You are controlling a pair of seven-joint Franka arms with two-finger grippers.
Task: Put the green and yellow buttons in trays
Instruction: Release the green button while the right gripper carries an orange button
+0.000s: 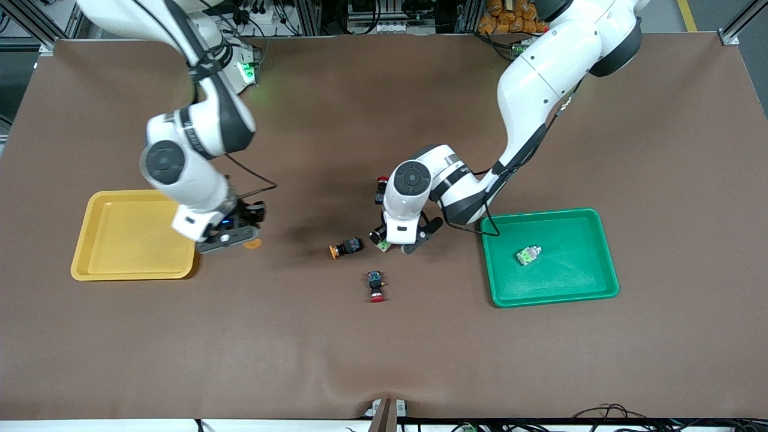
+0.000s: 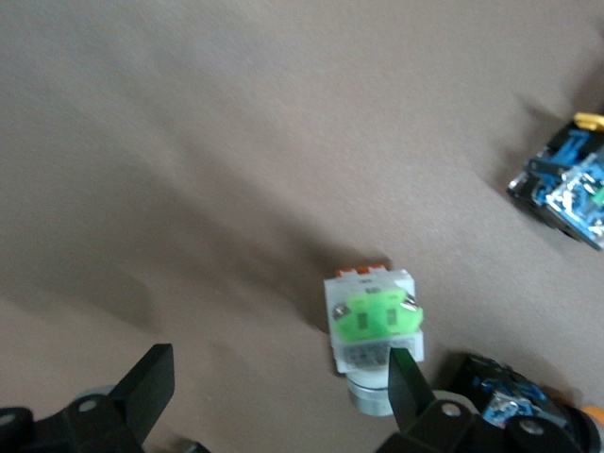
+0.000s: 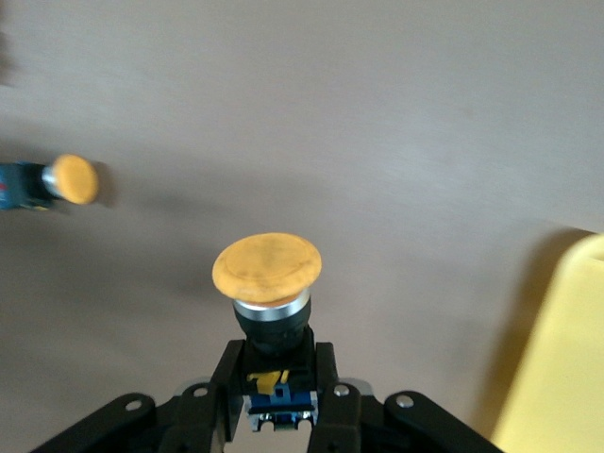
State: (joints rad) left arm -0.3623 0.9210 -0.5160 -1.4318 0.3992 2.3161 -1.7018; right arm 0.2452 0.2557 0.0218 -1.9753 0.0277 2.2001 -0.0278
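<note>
Presently, the shallow yellow plastic tray [image 1: 129,235] is seen just beside the right gripper [image 1: 231,237], whose fingers are pressed together on a black-bodied button with a round orange-yellow cap [image 3: 267,283]; the button is carried over the brown mat, not yet over the tray. If it were released at this spot, it would land on the mat short of the rim. A second orange-capped black button [image 1: 345,248] lies on the mat between the two grippers. The left gripper [image 1: 401,243] is held low with its fingers spread above a pale grey-white button with a green face [image 2: 376,335]; one fingertip is right above it, so an off-centre closure could tip or skid it away. Two red-capped black switches [image 1: 376,285] lie close by and could be knocked. Another green-faced button [image 1: 528,255] rests in the green plastic tray [image 1: 549,297]. The brown mat [image 1: 384,360] is slightly rippled; cables and framing line the room's edge.
</note>
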